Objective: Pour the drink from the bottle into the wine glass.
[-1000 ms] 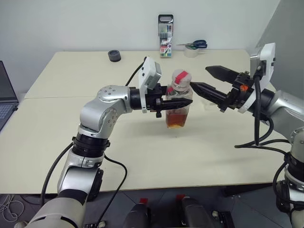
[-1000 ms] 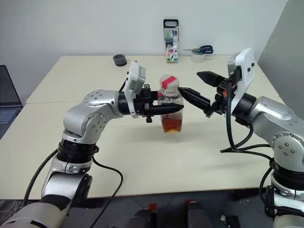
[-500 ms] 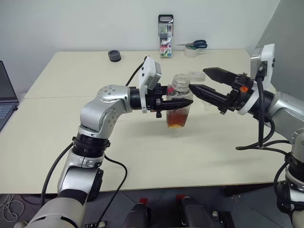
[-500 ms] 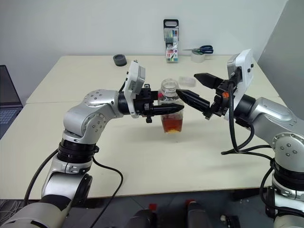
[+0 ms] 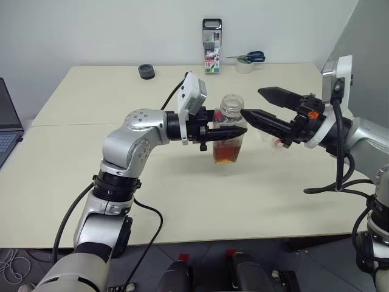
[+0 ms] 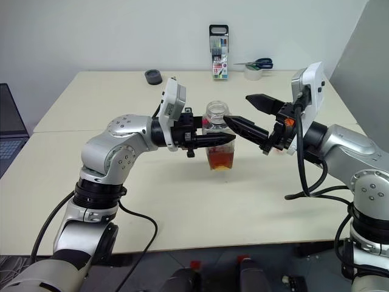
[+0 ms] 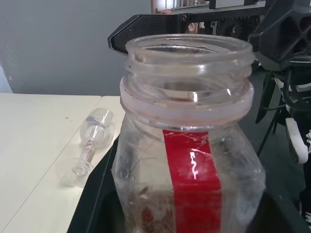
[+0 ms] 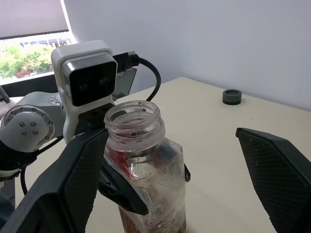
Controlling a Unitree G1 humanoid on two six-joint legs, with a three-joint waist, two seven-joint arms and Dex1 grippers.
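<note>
The clear plastic bottle stands upright in mid-table, held just above the table, its wide mouth uncapped. The reddish-brown drink fills only its bottom. My left gripper reaches in from the left, shut on the bottle's body at the red label strip. My right gripper is open, with its fingertips just right of the bottle's neck and nothing between them. The wine glass lies on its side on the table beyond the bottle.
At the table's far edge stand a tall marker case, scissors on a tape roll and a small dark round object. A laptop sits at the left edge.
The pink-red cap was on the bottle a second ago and is off it now. The right gripper has rolled slightly beside the neck. The left arm and bottle stayed put.
</note>
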